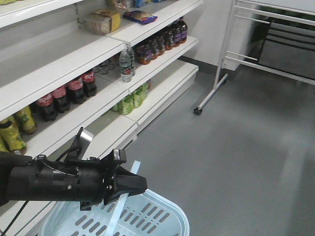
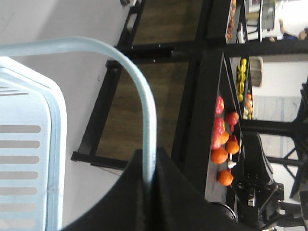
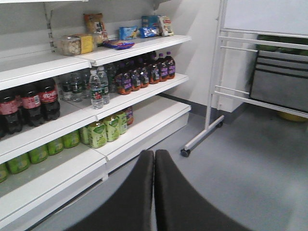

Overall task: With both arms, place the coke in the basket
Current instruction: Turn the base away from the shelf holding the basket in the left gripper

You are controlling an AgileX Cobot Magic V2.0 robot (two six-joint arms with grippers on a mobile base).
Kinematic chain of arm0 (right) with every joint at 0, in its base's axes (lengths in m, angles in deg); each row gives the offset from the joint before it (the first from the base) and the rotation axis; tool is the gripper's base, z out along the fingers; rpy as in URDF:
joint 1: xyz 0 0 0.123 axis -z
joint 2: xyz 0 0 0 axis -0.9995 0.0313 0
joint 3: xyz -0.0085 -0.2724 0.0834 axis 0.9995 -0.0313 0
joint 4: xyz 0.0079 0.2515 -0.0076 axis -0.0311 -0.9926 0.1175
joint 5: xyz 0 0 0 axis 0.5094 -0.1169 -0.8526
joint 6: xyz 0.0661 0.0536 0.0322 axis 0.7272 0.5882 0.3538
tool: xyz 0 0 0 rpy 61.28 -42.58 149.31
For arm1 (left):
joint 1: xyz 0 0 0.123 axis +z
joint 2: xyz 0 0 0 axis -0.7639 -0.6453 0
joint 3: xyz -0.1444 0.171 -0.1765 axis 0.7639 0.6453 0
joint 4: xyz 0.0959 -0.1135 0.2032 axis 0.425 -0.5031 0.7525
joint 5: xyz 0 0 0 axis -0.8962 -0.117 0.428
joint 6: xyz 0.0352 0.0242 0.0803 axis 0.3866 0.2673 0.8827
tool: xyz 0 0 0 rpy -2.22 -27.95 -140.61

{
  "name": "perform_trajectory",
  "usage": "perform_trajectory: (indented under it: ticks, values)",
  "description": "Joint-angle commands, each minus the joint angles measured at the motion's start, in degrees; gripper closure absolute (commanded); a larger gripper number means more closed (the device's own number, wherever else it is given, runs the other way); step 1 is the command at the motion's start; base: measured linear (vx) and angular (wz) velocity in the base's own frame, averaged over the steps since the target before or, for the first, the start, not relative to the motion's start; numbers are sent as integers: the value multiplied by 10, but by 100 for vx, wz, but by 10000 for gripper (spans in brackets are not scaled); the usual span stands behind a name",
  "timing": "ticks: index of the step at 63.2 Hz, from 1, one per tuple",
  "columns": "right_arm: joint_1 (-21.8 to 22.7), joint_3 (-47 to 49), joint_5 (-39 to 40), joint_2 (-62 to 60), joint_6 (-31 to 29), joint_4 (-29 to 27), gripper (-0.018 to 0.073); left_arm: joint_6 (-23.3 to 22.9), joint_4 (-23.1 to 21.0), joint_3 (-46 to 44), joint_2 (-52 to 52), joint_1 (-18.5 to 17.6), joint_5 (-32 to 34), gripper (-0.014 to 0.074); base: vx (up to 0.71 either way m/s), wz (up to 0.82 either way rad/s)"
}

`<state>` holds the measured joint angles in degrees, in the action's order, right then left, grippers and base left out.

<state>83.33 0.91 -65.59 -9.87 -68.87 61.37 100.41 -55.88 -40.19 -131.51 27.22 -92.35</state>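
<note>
The black left claw [image 2: 149,158] sits at the bottom of the frame, its two dark fingers pressed together around a pale blue plastic handle [image 2: 145,101]. The handle arcs up from the grip and curves away to the left. Beside it on the left is the light blue plastic basket [image 2: 54,144], showing its rounded rim and slotted side above a grey floor [image 2: 57,21]. Behind stands a black metal rack [image 2: 192,106] holding oranges [image 2: 220,155], red apples [image 2: 219,126] and small yellow fruit [image 2: 242,82].
</note>
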Motion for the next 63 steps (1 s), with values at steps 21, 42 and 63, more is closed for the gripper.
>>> perform_trajectory:
  ticks: [21, 42, 63]
  values:
    - [1, -4, 43, -7, -4, 2, 569, 1, -42, -14, 23, -3, -33, 603, -8, -41]
    - [1, -4, 43, -7, -4, 2, 569, 1, -42, -14, 23, -3, -33, 603, -6, -38]
    - [1, -4, 43, -7, -4, 2, 569, 1, -42, -14, 23, -3, -33, 603, -3, -36]
